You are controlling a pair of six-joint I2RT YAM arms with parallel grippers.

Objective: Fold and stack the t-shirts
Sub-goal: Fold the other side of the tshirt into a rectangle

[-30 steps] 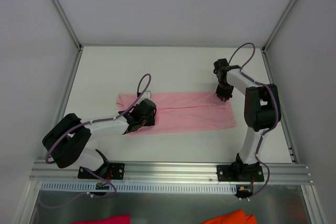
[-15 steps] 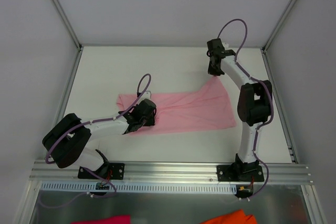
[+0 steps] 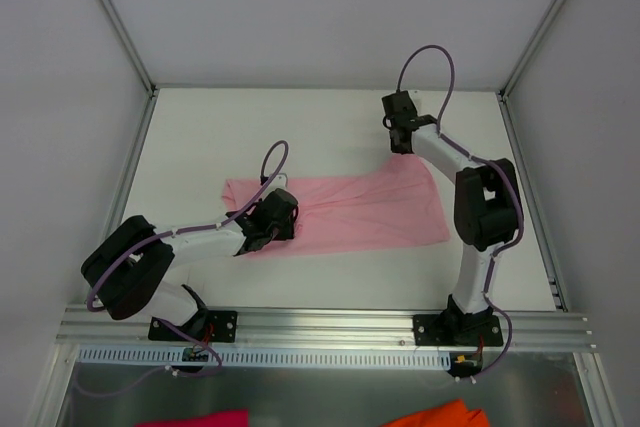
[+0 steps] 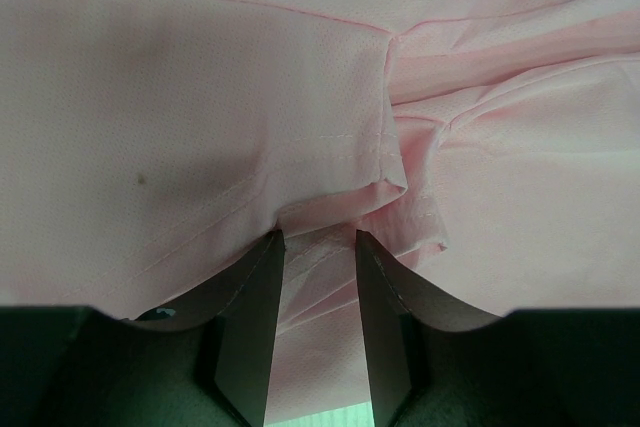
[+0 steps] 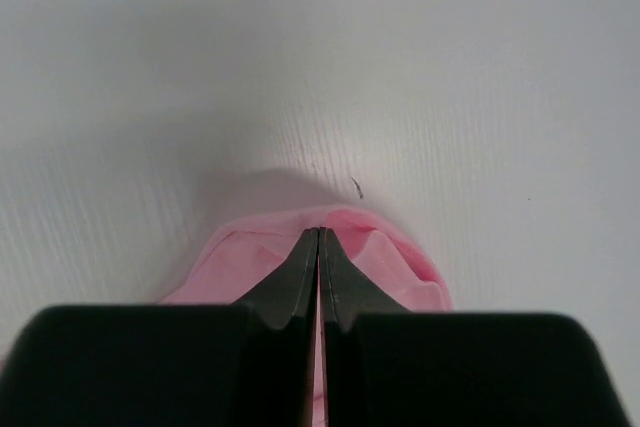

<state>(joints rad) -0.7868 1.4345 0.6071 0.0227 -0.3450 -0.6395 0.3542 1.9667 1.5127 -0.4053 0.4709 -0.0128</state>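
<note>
The light pink t-shirt [image 3: 365,215] lies folded into a long band across the middle of the white table. My right gripper [image 3: 401,143] is shut on the shirt's far right corner and holds it pulled up toward the back, so the cloth rises in a slanted flap. In the right wrist view the fingers [image 5: 319,233] pinch a pink bunch [image 5: 392,259] above the bare table. My left gripper [image 3: 292,210] rests on the shirt's left part. In the left wrist view its jaws [image 4: 318,239] stand slightly apart, with pink cloth [image 4: 200,97] between them and draped over the tips.
An aluminium rail [image 3: 320,327] runs along the near edge by the arm bases. Below it lie a magenta cloth scrap [image 3: 200,418] and an orange cloth scrap [image 3: 445,414]. White walls and frame posts [image 3: 115,22] enclose the table.
My right gripper has moved back and to the left with the shirt's right corner, lifting that end into a flap. The left arm has not moved.
</note>
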